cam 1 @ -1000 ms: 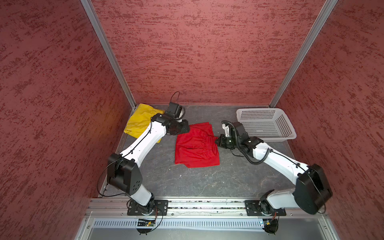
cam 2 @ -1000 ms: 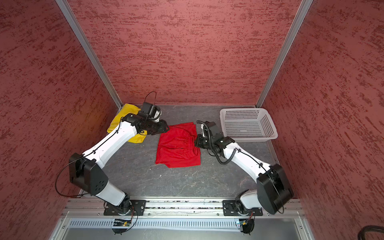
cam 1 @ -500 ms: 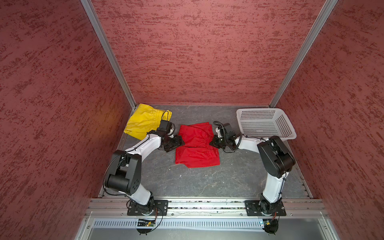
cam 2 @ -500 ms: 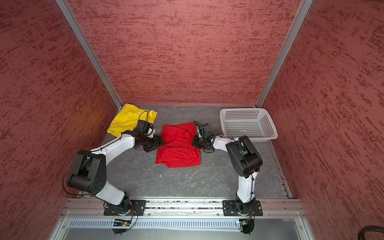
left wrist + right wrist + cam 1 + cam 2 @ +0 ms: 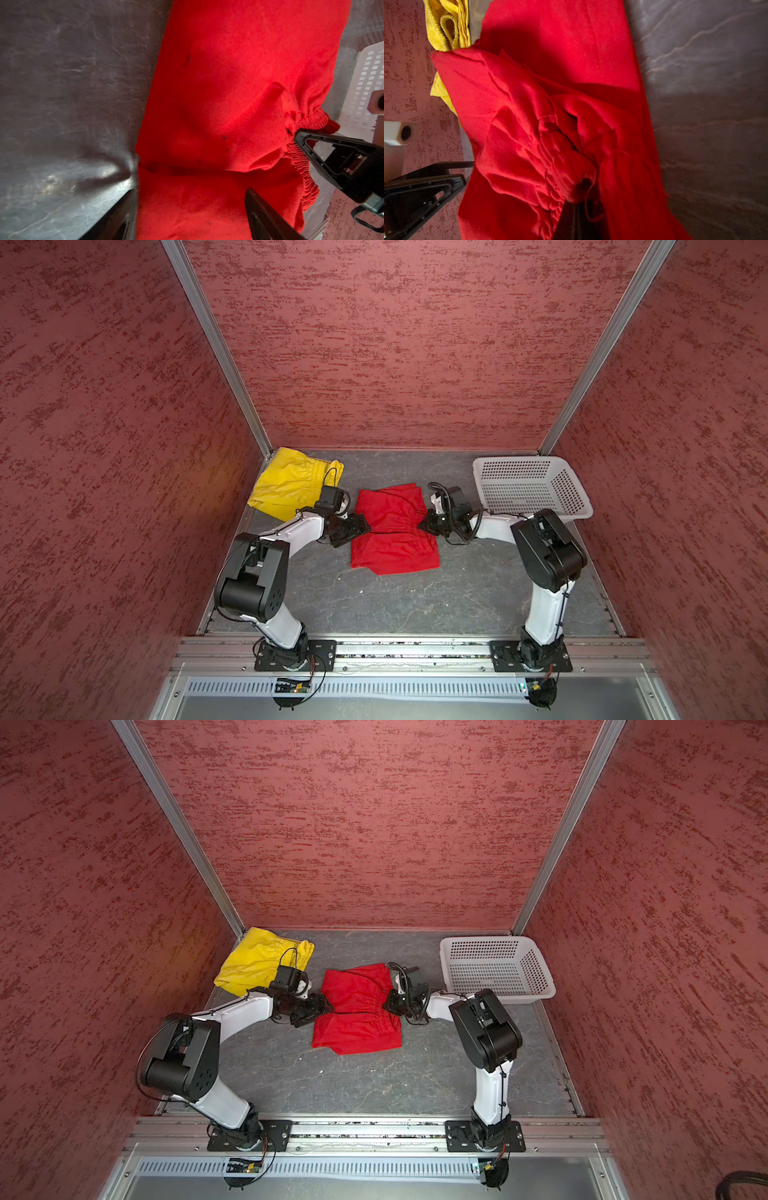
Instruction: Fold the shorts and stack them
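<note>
The red shorts [image 5: 395, 547] lie in the middle of the grey table, partly folded, with the gathered waistband [image 5: 307, 122] bunched across them. My left gripper [image 5: 358, 526] is low at their left edge and open; in the left wrist view its fingers [image 5: 261, 212] stand wide apart with flat red cloth between them. My right gripper [image 5: 424, 525] is shut on the red shorts' waistband at their right edge [image 5: 575, 214]. The yellow shorts [image 5: 291, 489] lie folded in the back left corner, apart from both grippers.
A white perforated basket [image 5: 575, 499] stands at the back right, close behind the right arm. Red textured walls close in the table on three sides. An aluminium rail [image 5: 415, 649] with both arm bases runs along the front edge.
Both arms have dropped low to the table. The left gripper slid from the red shorts' far left corner to their left edge and opened wider. The right gripper stayed shut on the waistband.
</note>
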Robot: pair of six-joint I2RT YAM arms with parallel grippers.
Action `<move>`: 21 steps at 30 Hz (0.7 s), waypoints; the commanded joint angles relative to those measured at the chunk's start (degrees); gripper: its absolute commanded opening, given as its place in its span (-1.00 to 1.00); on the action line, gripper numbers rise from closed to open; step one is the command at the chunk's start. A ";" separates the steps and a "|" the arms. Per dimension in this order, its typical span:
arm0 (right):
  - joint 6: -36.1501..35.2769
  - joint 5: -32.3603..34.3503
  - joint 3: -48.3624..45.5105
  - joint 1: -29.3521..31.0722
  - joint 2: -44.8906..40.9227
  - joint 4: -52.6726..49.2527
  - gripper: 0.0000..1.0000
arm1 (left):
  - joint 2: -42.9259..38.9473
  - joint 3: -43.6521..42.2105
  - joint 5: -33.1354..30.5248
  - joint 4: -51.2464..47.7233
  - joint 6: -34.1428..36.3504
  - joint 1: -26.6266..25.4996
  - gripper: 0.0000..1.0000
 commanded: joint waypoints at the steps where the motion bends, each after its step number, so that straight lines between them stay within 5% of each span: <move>1: -0.56 -0.07 -1.47 -0.49 -3.14 0.21 -0.95 | 1.41 -1.41 1.18 5.05 -1.37 -0.34 0.65; 5: 0.73 -1.01 -3.14 -0.49 -4.64 1.98 -0.86 | 2.38 -2.36 -0.11 7.53 -1.46 -2.31 0.62; 10: 2.05 -2.55 -3.59 -0.49 -4.50 3.63 -0.83 | 5.06 -2.83 -0.13 10.97 -2.46 -4.24 0.21; 14: 2.13 -2.30 -3.96 -0.49 -4.69 3.98 -0.83 | 5.45 -0.22 -3.56 9.07 -2.75 -4.97 -0.72; 16: 1.91 -2.25 -3.72 -0.50 -4.98 3.77 -0.83 | 5.67 3.23 -6.25 5.22 -1.53 -4.93 -1.00; 21: 2.14 -1.65 -4.05 -0.53 -6.78 4.17 -0.82 | 10.25 16.82 -13.70 -6.73 4.80 -4.26 -1.00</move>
